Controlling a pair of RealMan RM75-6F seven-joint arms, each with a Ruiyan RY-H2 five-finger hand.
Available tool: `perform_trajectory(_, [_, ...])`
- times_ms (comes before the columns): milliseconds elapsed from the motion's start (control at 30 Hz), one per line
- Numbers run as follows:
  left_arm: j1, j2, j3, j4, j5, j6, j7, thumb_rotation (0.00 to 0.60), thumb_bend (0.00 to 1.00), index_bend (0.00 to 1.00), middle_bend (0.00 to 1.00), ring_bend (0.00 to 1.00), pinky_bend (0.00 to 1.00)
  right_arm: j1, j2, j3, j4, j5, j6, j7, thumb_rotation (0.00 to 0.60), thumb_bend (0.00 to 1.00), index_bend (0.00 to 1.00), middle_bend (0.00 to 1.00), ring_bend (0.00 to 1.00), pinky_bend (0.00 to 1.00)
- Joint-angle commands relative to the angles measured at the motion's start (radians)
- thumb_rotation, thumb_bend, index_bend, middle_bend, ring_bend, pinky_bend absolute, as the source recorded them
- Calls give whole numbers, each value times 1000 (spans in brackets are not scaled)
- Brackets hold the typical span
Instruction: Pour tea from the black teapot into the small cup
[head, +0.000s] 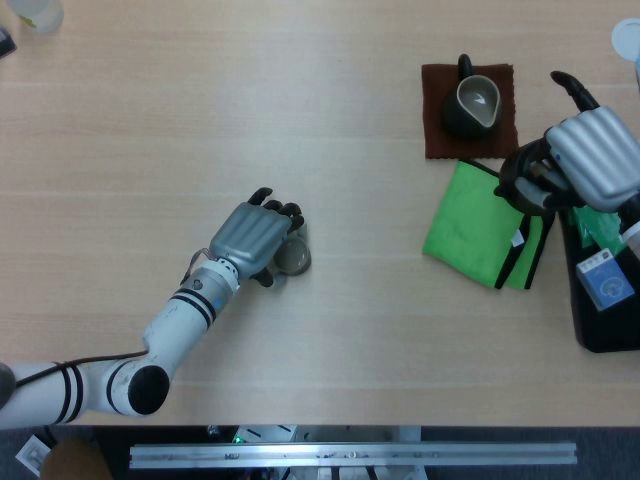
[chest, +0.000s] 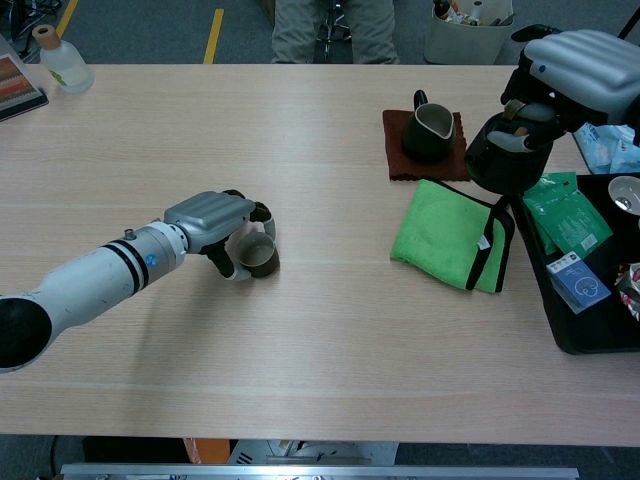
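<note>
My left hand (head: 255, 236) (chest: 218, 224) grips the small brown cup (chest: 258, 256) (head: 294, 257), which stands upright on the table left of centre. At the right side my right hand (head: 592, 160) (chest: 575, 62) holds the black teapot (chest: 505, 150) (head: 527, 175) by its top handle, lifted above the right edge of the green cloth (chest: 452, 235). The teapot hangs roughly level and is partly hidden under the hand in the head view.
A dark pitcher (head: 473, 105) (chest: 427, 131) sits on a brown mat (head: 437, 125) behind the green cloth (head: 480, 222). A black tray (chest: 590, 320) with packets lies at the right edge. A bottle (chest: 57, 58) stands far left.
</note>
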Motion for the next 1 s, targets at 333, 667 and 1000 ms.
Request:
perform_trajectory(333, [-25,-21,13,16,-38,16,6,600,256,233,182,197,76,-2,3,-2,-3,1,-1,-1,546,281,1000,910,870,7])
perform_trajectory(667, [-25,14,21,-29,-25,41,-12,600,255,24,125,152,76,0,-1,-1,-5,0,-1,-1,546,282,1000,910,870,8])
perform_trajectory(1000, [35,181,31,-158,38,167,-40,600,254,18,115,146,76,21,-21,9,-26,2,-17,-12,547,282,1000,911,870,8])
